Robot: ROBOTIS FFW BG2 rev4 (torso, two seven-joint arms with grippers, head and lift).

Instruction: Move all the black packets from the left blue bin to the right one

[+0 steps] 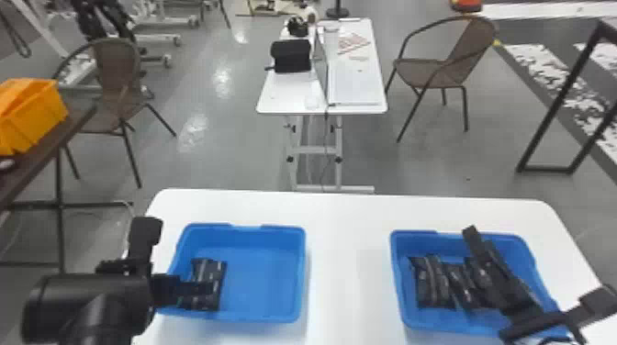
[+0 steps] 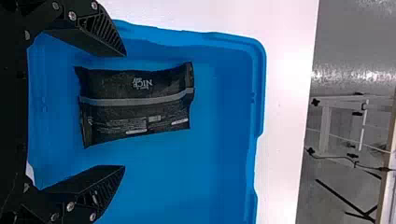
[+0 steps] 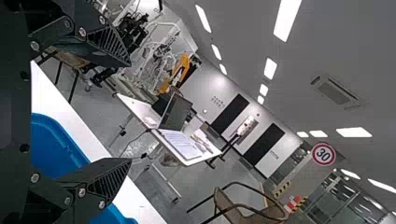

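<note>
Left jaws, head view: the left gripper (image 1: 181,257) is over the left side of the white table (image 1: 351,257), its flat black fingers spread wide, one across the view of a packet; nothing is clasped.
Right jaws, head view: the right gripper (image 1: 536,266) is over the table's right side, fingers parted widely, one crossing above the bin there.
Left blue bin, head view: smooth, rounded-cornered plastic (image 1: 261,236), on the table's left half; one black packet (image 1: 209,273) with a pale stripe lies inside by the bin's left wall.
Right blue bin, head view: matching tub (image 1: 404,293) on the table's right half, with several glossy, creased black packets (image 1: 429,282) side by side, partly hidden by the right gripper.
Far desk, head view: white and narrow (image 1: 284,94), beyond the table.
Brown chairs, head view: woven seats with curved arms (image 1: 459,69), beyond the table at left and right.
Left jaws, left wrist view: ridged, wedge-shaped fingers well apart, released; the rectangular, crimp-ended packet lies flat in the bin on the table, ahead of the gap between them.
Right jaws, right wrist view: fingers well apart, released, with an empty gap; the right bin's blue rim is near them on the table, and an opened laptop (image 3: 176,113) stands beyond the table.
</note>
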